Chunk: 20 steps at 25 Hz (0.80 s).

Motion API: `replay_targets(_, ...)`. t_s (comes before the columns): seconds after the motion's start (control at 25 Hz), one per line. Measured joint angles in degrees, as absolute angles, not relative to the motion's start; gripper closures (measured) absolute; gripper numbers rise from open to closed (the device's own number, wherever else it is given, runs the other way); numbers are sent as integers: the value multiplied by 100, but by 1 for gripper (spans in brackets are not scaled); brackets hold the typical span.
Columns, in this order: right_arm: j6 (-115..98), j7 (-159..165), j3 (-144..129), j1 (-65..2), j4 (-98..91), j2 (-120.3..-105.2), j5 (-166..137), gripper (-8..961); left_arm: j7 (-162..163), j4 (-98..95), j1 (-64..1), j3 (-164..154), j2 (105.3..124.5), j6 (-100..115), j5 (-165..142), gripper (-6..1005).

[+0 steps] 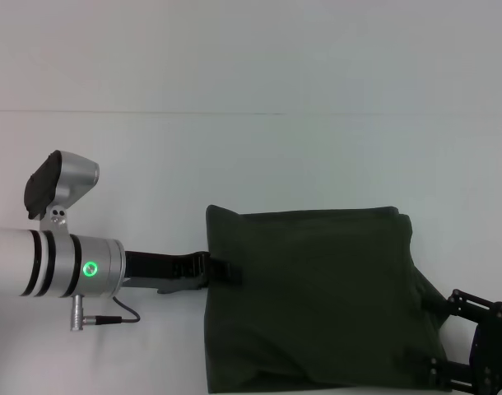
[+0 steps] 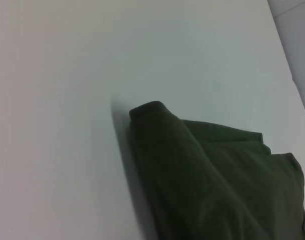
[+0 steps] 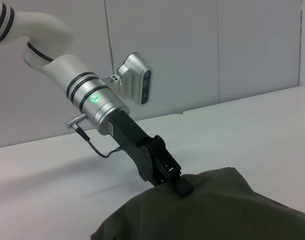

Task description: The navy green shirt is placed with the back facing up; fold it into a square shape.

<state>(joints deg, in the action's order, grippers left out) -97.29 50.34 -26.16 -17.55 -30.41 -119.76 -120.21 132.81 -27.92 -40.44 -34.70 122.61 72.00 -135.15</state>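
**Both grippers at the edges of a folded shirt**

From the head camera, the navy green shirt (image 1: 309, 296) lay folded on the white table (image 1: 251, 156), plain side up, toward the near right. The left gripper (image 1: 222, 270) reached in from the left, its fingers closing on the shirt's left edge. The right gripper (image 1: 448, 346) sat at the shirt's near right corner; its fingers stood open.

In the left wrist view, only the shirt (image 2: 202, 175) showed, a rounded fold raised off the table (image 2: 67, 100).

In the right wrist view, the left gripper (image 3: 180, 184) was closing on the shirt's (image 3: 217, 210) upper edge, one dark finger (image 3: 184, 188) lying over the cloth.
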Motion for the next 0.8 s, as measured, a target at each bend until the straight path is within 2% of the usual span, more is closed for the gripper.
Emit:
replay_targets(0.12,-9753,5036,-2621,-1764,-3041,-11978,-12019,147,13279,-2810,-4026,-3466,12263,7199,-13483,502)
replay_targets(0.24,-9825,5036,-2605,-1767,-3041,-11979,-12009,147,13277,-2818,-4018,-3464,12251,7198,-13475,735)
replay_targets(0.44,-9856,5036,-2536,-1789,-3041,-11979,-12000,147,13209,-2827,-4013,-3463,12254,7124,-13472,946)
replay_targets(0.56,-9853,5036,-2526,-1809,-3041,-11979,-11995,147,13141,-2828,-4017,-3452,12236,7047,-13469,946)
replay_targets(0.8,-9818,5035,-2454,-1874,-2993,-11986,-11987,147,13113,-2962,-3970,-3263,12083,7009,-13454,947)
